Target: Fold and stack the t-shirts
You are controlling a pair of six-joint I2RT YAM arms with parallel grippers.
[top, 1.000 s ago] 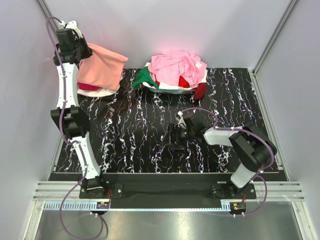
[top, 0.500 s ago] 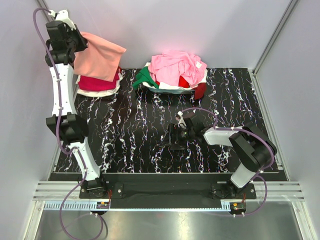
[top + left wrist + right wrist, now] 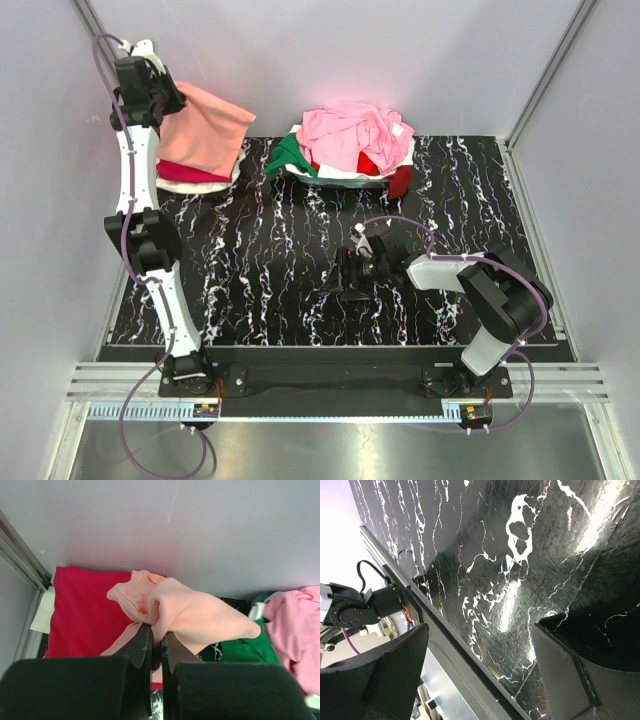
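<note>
My left gripper is raised at the far left corner, shut on the folded salmon-orange t-shirt, which hangs over the stack of folded crimson-magenta and white shirts. In the left wrist view the salmon-orange t-shirt is pinched in my left gripper, above the crimson-magenta shirt. A pile of unfolded shirts, light pink, green, red and white, lies at the far centre. My right gripper is open and empty, low over the marble mat; its fingers stand wide apart.
Grey walls close in the mat at the back and on both sides. A metal rail with the arm bases runs along the near edge. The green shirt and pink shirt show at the right of the left wrist view.
My left gripper rose and swung left with the salmon-orange t-shirt, then came back down to about where it was. The right gripper stayed where it was.
</note>
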